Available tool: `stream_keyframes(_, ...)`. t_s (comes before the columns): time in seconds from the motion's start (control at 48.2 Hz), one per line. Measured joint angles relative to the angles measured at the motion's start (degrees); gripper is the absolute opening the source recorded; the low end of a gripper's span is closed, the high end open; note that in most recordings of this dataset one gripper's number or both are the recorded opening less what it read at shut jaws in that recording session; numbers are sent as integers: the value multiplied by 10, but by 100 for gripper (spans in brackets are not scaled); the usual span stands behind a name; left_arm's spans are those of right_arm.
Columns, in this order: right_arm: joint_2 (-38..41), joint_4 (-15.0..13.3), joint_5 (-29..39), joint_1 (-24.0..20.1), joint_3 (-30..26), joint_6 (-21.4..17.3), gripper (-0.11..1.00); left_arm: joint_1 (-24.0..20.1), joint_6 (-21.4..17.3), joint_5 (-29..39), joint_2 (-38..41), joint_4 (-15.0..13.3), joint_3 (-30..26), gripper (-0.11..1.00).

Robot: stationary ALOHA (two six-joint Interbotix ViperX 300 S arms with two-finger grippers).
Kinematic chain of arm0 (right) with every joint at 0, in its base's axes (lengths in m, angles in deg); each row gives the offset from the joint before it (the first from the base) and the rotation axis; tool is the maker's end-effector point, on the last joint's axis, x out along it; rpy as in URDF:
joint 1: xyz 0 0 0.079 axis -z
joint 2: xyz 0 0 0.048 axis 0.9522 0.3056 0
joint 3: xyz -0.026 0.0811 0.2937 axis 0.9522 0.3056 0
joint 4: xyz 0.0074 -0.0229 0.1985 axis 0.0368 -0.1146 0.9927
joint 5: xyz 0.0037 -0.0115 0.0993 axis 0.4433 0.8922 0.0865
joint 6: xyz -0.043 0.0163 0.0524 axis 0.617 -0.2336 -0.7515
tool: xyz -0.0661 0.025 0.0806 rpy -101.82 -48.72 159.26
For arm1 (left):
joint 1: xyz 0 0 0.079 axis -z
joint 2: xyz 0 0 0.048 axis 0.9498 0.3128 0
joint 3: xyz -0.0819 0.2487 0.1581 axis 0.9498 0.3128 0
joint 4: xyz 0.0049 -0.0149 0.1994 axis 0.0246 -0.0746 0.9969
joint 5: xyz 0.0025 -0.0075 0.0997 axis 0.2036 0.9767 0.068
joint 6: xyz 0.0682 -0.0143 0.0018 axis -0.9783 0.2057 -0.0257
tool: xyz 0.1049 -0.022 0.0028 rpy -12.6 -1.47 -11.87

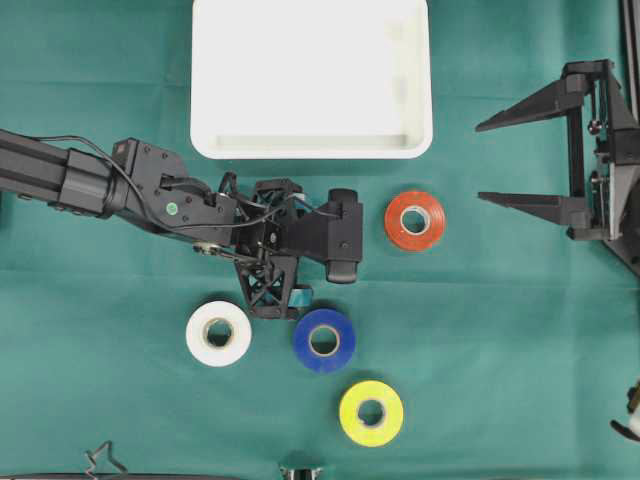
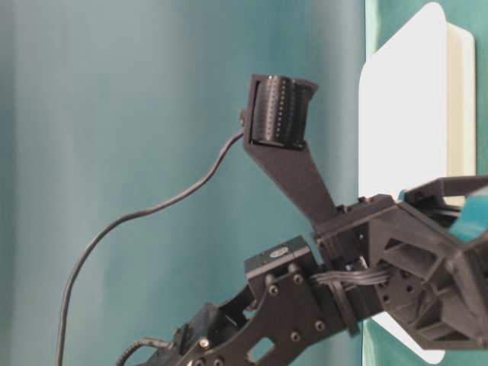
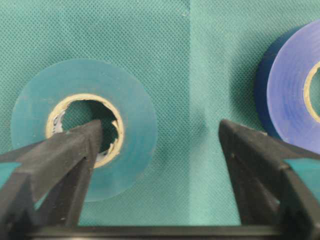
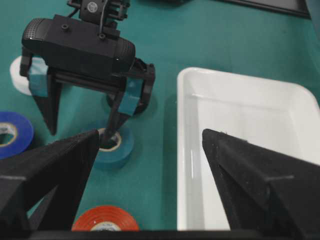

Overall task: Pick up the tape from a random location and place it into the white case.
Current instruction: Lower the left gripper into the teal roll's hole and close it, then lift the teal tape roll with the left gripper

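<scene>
Teal roll (image 3: 82, 127) with a cream core blends into the green cloth (image 1: 500, 350). Glossy white case (image 1: 311, 147) at twelve o'clock; red roll (image 1: 415, 220), blue roll (image 1: 324, 340), yellow roll (image 1: 371, 412), white roll (image 1: 218, 333) below.
</scene>
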Motion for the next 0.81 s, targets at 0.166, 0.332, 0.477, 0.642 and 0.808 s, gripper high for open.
stream_keyframes(0.166, 0, 0, 1, 0, 0, 0, 92, -4, -1, 4, 0, 0, 0, 33)
stream_keyframes(0.332, -1, 0, 1, 0, 0, 0, 92, -4, 0, 28, 0, 0, -2, 21)
stream_keyframes(0.477, -1, 0, 1, 0, 0, 0, 92, -4, 0, 31, 0, 0, -7, 21)
stream_keyframes(0.642, -1, 0, 1, 0, 0, 0, 92, -4, -1, 32, 0, 0, -8, 21)
stream_keyframes(0.808, 0, 0, 1, 0, 0, 0, 92, -4, -1, 33, -3, 0, -11, 21)
